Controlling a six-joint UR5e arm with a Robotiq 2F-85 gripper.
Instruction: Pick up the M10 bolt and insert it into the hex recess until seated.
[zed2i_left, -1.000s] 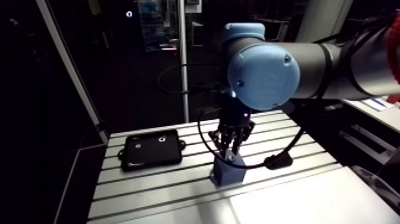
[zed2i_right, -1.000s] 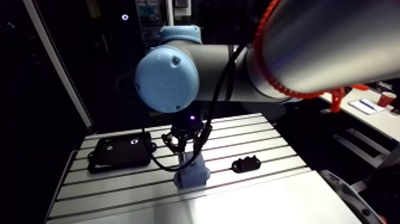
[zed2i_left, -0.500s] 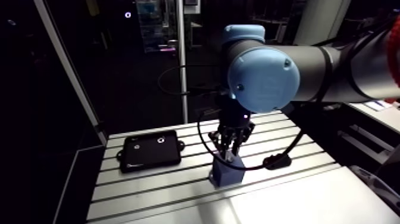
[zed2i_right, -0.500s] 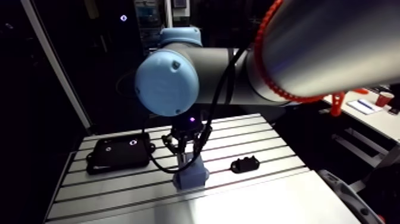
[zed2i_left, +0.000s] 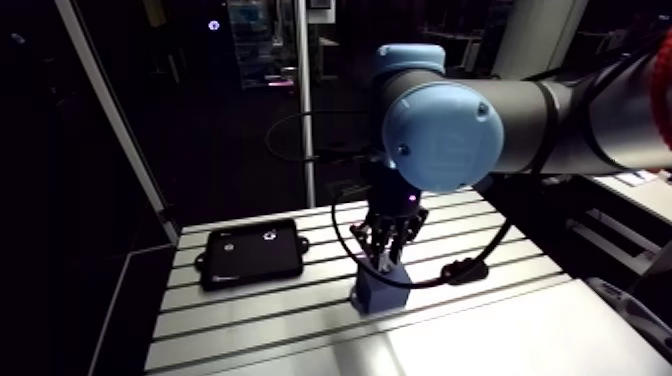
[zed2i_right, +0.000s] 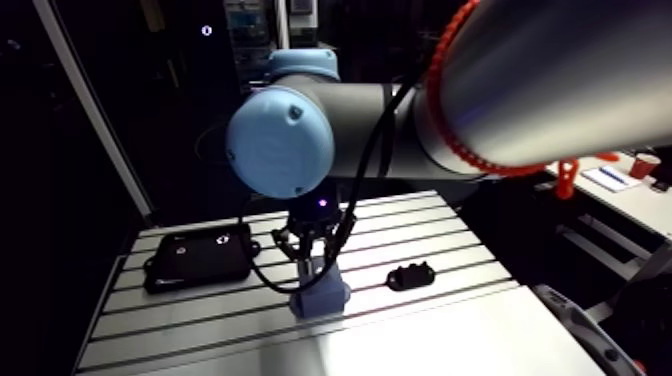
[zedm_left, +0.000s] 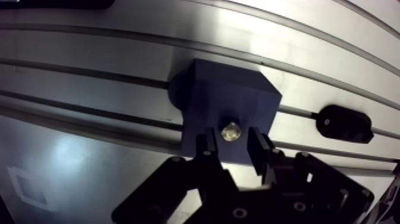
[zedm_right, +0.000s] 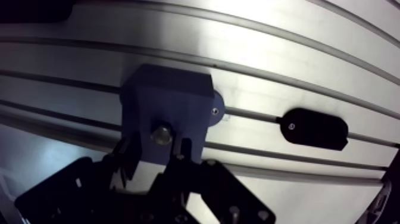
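Note:
A dark blue block (zedm_left: 226, 98) stands on the slotted table (zedm_left: 89, 71). The metallic M10 bolt (zedm_left: 230, 132) stands upright at the block's top face, near the edge closest to the gripper. My gripper (zedm_left: 232, 140) hangs straight over the block, with one finger on each side of the bolt, open around it. The recess itself is hidden under the bolt. In the arm view the gripper (zed2i_left: 386, 250) comes down onto the block (zed2i_left: 379, 290) at the middle of the table.
A flat black plate (zed2i_left: 255, 252) lies at the table's back left. A small black oval part (zedm_left: 344, 124) rests on a slot to the block's right. A cable loops around the gripper in the arm view.

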